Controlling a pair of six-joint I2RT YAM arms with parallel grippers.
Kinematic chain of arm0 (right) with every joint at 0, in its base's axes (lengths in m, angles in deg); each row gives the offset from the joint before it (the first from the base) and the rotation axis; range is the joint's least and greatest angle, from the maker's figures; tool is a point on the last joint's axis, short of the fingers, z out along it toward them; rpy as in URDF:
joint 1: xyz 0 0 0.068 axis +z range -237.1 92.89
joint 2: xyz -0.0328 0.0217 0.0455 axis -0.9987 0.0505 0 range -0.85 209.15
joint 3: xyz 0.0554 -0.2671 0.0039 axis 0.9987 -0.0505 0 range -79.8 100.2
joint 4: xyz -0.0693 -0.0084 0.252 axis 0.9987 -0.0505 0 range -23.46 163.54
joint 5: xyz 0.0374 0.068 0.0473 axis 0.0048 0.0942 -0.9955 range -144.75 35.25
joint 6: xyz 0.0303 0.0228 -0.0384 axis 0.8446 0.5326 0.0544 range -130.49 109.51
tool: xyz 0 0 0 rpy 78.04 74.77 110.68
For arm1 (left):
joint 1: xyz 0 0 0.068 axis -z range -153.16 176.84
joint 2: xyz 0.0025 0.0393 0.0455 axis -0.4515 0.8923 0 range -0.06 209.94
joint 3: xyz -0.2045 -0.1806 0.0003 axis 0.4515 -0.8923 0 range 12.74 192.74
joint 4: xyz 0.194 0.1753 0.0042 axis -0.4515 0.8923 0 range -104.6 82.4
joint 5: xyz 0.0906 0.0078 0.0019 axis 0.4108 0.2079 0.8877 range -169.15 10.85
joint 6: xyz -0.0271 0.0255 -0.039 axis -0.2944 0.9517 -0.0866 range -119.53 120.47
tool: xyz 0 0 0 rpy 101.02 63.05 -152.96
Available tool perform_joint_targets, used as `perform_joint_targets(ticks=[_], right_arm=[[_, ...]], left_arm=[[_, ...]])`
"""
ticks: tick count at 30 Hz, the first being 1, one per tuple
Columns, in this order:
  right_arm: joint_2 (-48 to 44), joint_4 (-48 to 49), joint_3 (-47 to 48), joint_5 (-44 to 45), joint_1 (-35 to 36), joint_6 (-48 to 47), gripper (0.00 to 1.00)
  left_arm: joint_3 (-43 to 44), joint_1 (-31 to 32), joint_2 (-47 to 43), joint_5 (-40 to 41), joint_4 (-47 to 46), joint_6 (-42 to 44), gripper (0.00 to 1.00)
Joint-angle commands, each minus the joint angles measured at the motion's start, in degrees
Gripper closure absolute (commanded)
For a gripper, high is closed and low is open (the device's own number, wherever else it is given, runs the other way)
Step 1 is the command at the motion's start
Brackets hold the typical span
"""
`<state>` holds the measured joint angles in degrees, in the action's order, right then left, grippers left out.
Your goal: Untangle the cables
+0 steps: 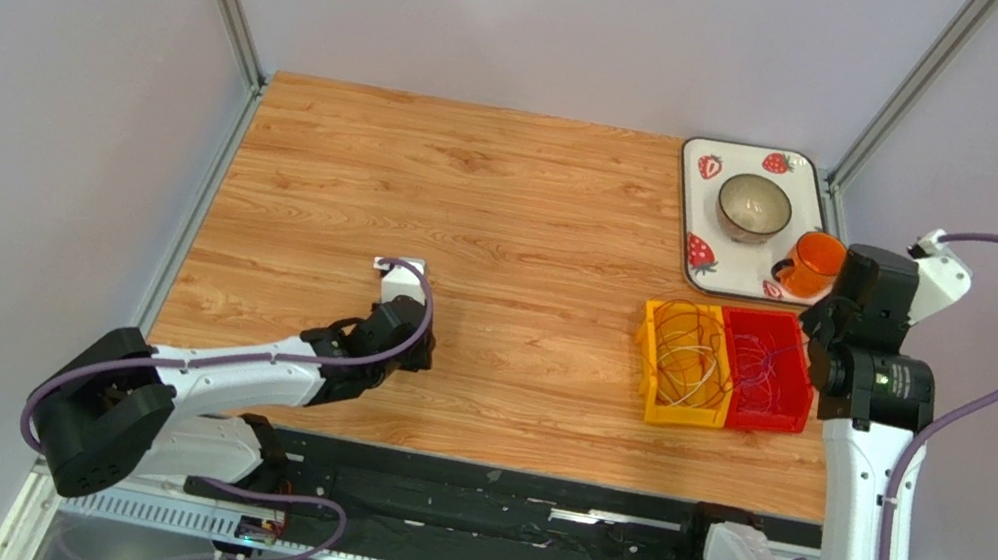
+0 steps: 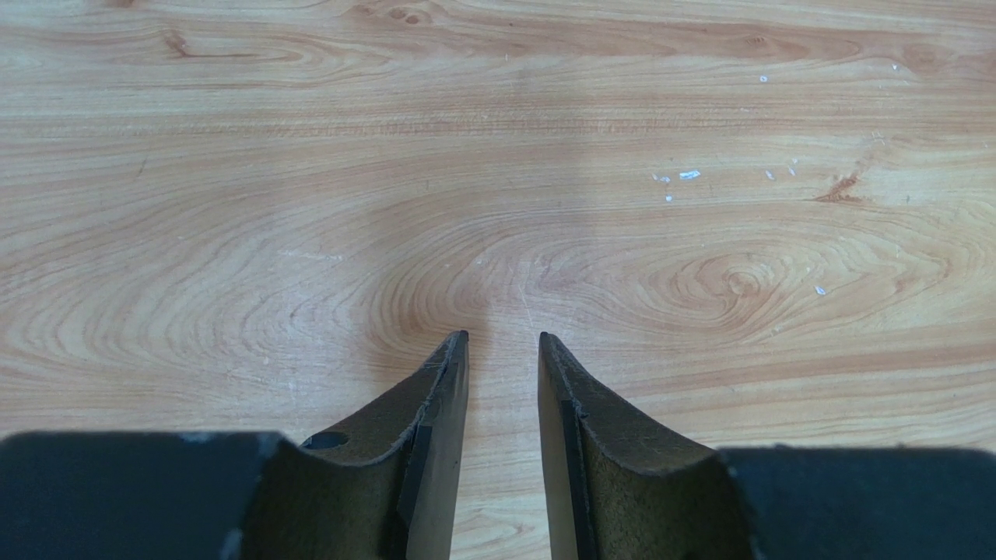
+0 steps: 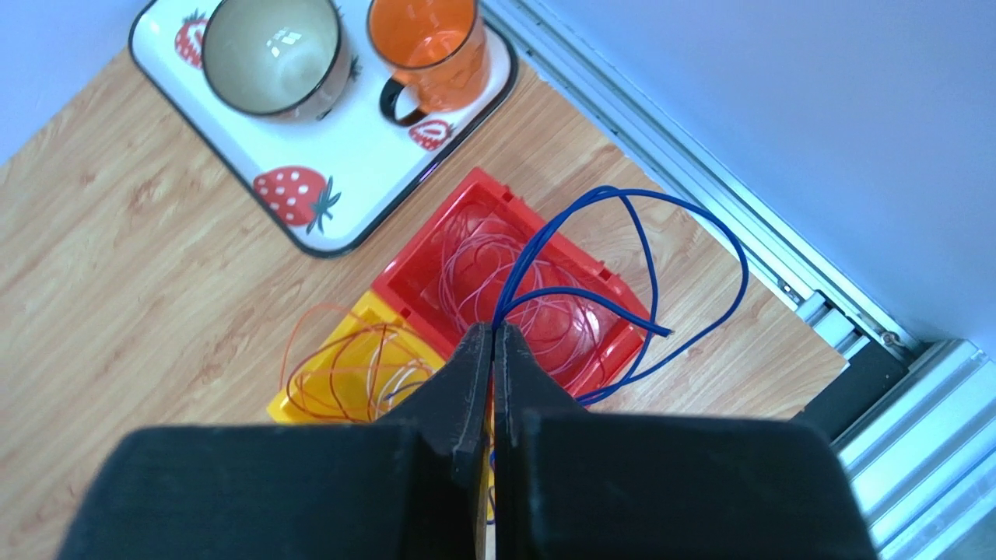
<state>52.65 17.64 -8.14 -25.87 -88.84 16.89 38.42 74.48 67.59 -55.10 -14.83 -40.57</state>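
Observation:
My right gripper (image 3: pixel 492 330) is shut on a thin blue cable (image 3: pixel 608 193), held above the bins. The cable loops out over the red bin (image 3: pixel 491 193) and past its right side. Thin pinkish and whitish cables (image 3: pixel 479 257) lie coiled in the red bin. Orange and dark red cables (image 3: pixel 339 368) lie in the yellow bin (image 3: pixel 306 403), some spilling over its left rim. In the top view both bins (image 1: pixel 727 367) sit at the table's right. My left gripper (image 2: pixel 503 338) is open over bare wood at the left (image 1: pixel 402 269), with nothing between its fingers.
A white strawberry-print tray (image 1: pixel 694 199) at the back right holds a bowl (image 1: pixel 754 206) and an orange cup (image 1: pixel 813 264), just behind the bins. The table's right edge and a metal rail (image 3: pixel 701 210) run close beside the red bin.

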Motion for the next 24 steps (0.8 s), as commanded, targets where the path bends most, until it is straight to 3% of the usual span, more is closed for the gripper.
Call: perform_joint_targets(ticks=[1,5,18,24], right_arm=[[0.91,3.87,3.31,-5.84,-6.69,0.39,1.00],[1.87,4.92,5.15,-15.33,-12.75,1.01,1.00],[6.88,1.85,22.54,-50.22,-13.03,5.14,1.00],[6.10,1.76,22.92,-41.73,-13.12,3.48,1.00]], left_arm=[[1.05,0.00,-0.77,0.29,-1.27,-0.54,0.63],[1.22,0.00,-0.51,0.38,-1.18,-0.45,0.63],[1.93,0.00,0.54,0.47,-0.83,-0.54,0.65],[1.93,0.09,0.46,0.38,-0.83,-0.45,0.65]])
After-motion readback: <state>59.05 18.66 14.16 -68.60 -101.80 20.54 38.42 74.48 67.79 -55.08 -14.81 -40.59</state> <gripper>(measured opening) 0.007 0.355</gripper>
